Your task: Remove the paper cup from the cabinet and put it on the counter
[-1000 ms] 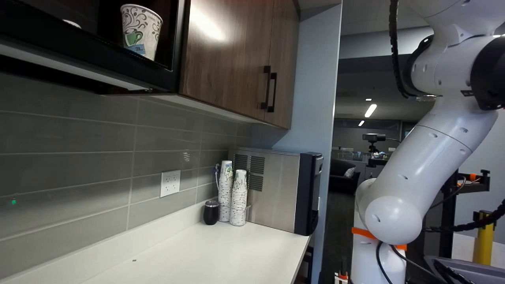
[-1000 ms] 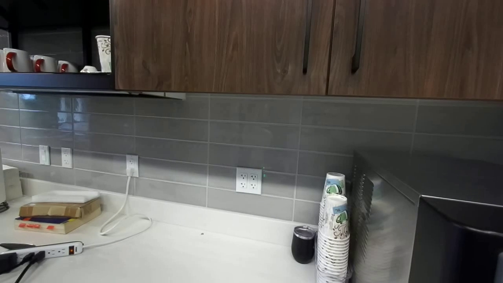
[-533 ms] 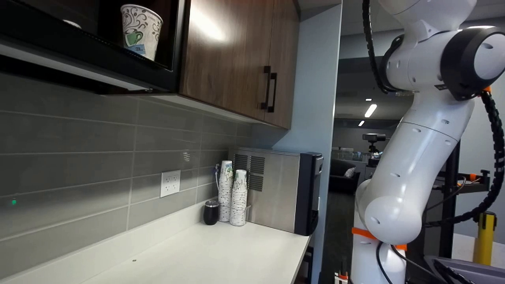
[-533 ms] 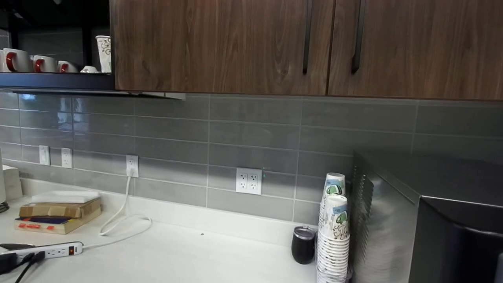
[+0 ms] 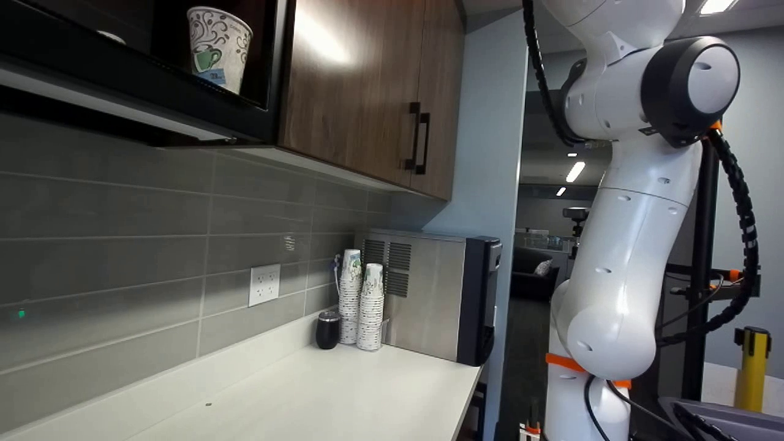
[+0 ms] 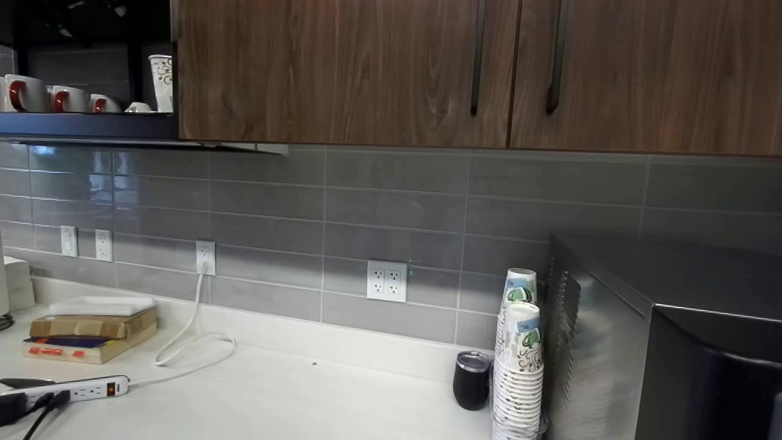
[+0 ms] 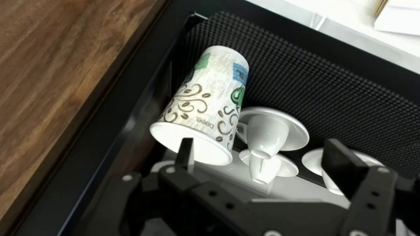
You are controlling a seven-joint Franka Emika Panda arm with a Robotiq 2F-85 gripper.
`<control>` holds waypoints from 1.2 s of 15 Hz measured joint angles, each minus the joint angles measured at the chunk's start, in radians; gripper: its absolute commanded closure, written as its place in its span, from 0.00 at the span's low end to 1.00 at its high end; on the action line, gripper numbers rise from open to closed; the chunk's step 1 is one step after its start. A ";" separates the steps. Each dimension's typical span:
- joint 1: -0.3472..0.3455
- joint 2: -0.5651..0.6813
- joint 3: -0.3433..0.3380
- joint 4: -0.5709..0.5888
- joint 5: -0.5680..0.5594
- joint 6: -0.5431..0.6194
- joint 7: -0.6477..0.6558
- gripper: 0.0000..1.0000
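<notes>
The paper cup stands upright on the dark open shelf of the cabinet, close to its side wall. It is white with a brown swirl and green print. It also shows in an exterior view, partly hidden by the cabinet edge, and in the wrist view. My gripper is open with nothing between its fingers. In the wrist view one finger overlaps the cup's mouth and the other finger lies well to the right; the depth gap is unclear. The counter lies below.
White espresso cups with saucers sit beside the paper cup on the shelf. Mugs with red handles stand farther along. On the counter are stacked cups, a black tumbler, a steel machine and a power strip.
The arm has swung left in an exterior view. Dark moving shapes, probably the gripper, have come into the shelf opening's upper part in an exterior view. The paper cup has not moved.
</notes>
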State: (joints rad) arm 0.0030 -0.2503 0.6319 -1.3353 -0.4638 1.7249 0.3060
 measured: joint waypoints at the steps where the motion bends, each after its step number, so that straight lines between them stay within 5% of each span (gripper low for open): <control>1: 0.006 0.019 0.000 0.008 -0.015 0.000 0.007 0.00; 9: 0.102 0.165 -0.018 0.089 -0.176 0.008 0.093 0.00; 18: 0.247 0.266 -0.136 0.170 -0.258 0.002 0.129 0.00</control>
State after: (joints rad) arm 0.2501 0.0159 0.4956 -1.1649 -0.7219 1.7273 0.4349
